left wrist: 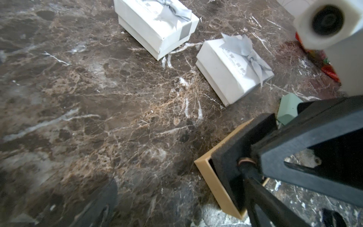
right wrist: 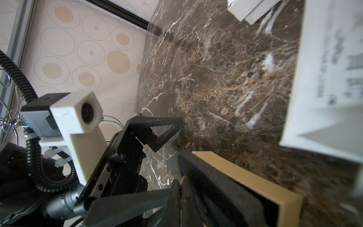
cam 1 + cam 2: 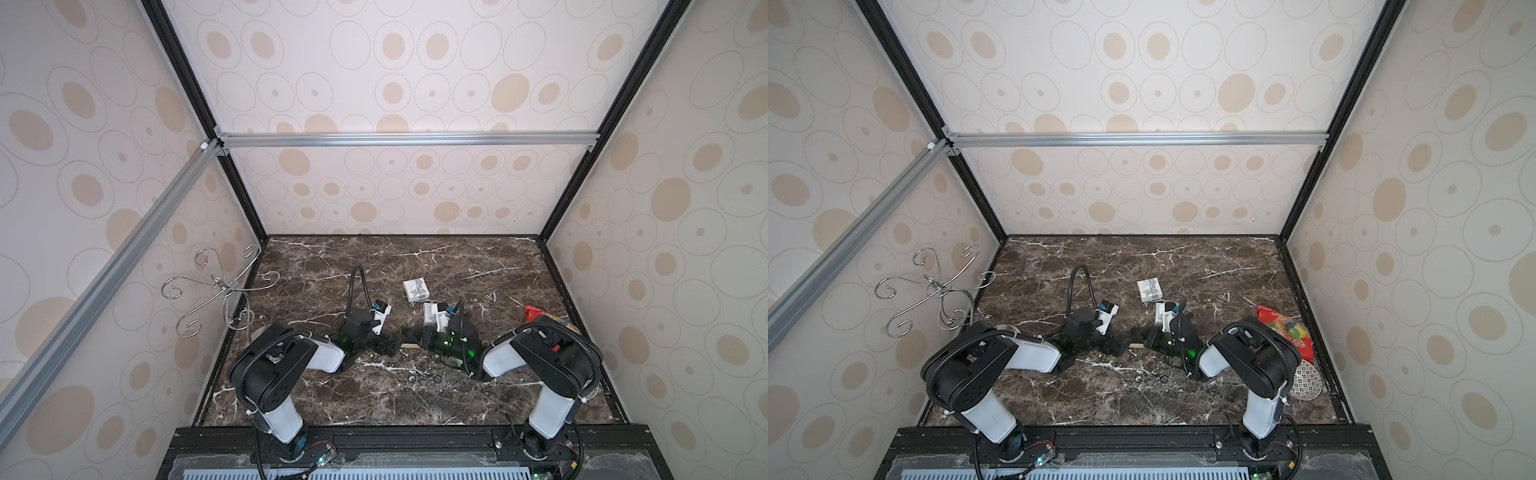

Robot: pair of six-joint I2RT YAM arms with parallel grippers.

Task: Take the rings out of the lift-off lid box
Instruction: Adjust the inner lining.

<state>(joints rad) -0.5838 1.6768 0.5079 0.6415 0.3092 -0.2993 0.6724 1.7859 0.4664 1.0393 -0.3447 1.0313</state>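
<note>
Dark brown marble worktop (image 3: 374,266), extraction step under way. The tan cardboard box base (image 1: 208,176) with black foam insert (image 1: 235,141) sits centre, towards the front edge. Three thin dark metal rings (image 3: 424,378) lie loose nearer that edge. The right fingers (image 2: 176,189) are pinched tight on a coppery ring (image 1: 245,161) in the foam. The left fingers (image 2: 157,120) are spread wide beside the box, empty. Next move, probably: lift straight out.

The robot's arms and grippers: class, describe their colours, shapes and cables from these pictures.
The left arm and right arm both have black joint housings and white link covers, with a black ribbed hose running alongside. A green light glows near each wrist, which carries a white camera block. The left gripper and right gripper are black, their fingers shaped with triangular cut-outs.
</note>
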